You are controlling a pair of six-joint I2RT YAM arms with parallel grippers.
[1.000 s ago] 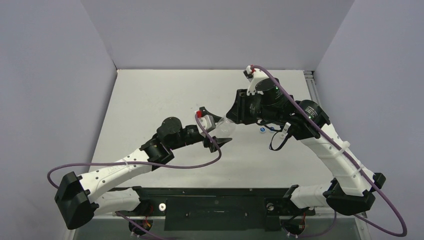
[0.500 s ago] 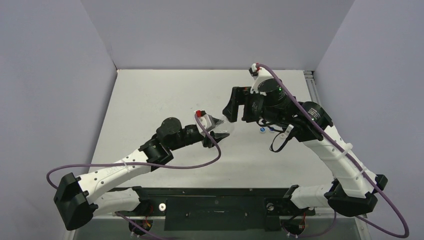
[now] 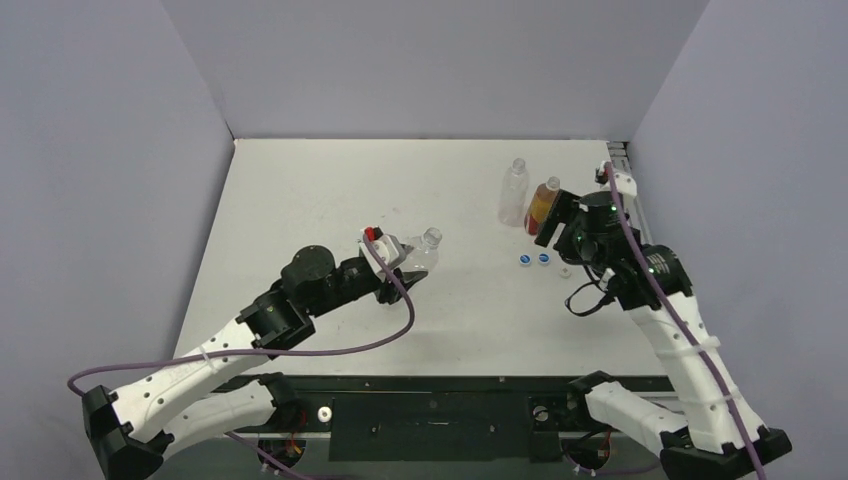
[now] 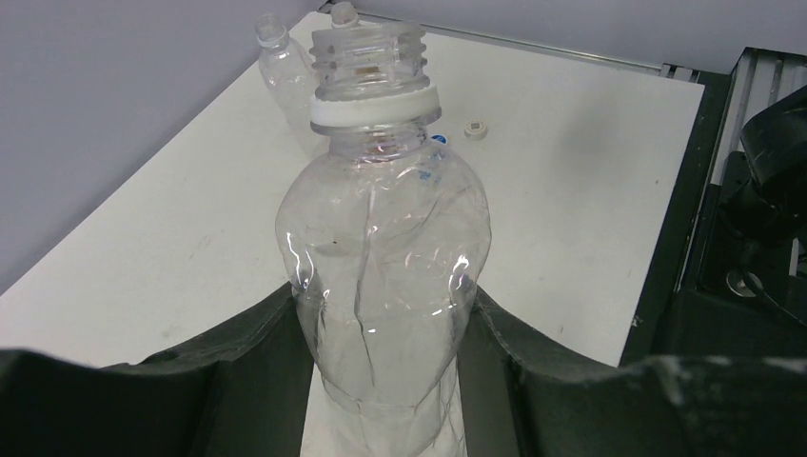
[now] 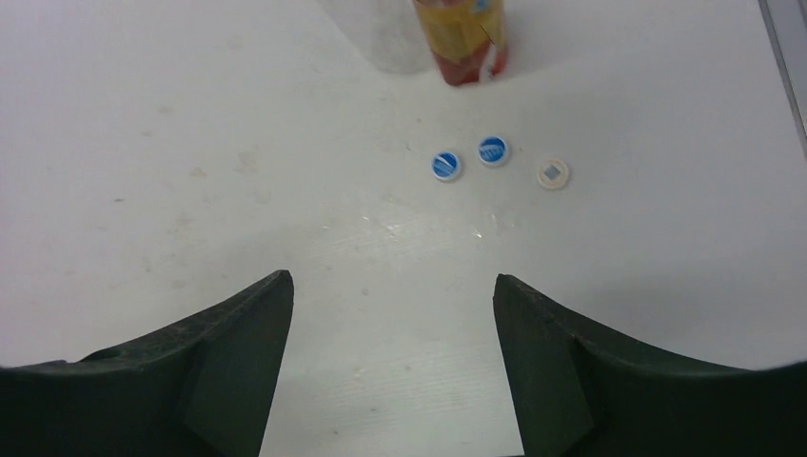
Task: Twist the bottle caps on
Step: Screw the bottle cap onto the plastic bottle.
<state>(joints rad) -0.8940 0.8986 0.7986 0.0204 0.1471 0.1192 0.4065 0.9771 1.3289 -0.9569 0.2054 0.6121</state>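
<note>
My left gripper point(image 3: 408, 263) is shut on a clear, colourless bottle point(image 4: 385, 248) around its lower body and holds it tilted above the table, its neck point(image 3: 432, 237) pointing right. The threaded mouth point(image 4: 369, 48) is bare, with a white ring under it. Two blue-and-white caps point(image 5: 446, 166) point(image 5: 493, 150) and a plain white cap point(image 5: 552, 172) lie loose on the table. My right gripper point(image 5: 392, 286) hangs open and empty above the table just short of them. The amber bottle point(image 3: 545, 203) with its red band and a second clear bottle point(image 3: 514, 190) stand uncapped behind the caps.
The table's right edge has a metal rail point(image 3: 626, 180). Grey walls point(image 3: 420, 60) close the back and both sides. A purple cable point(image 3: 300, 352) loops beside the left arm.
The left gripper has closed on the clear bottle and drawn it back to the left. The right gripper has opened, let go and swung right, uncovering the standing bottles and the caps.
</note>
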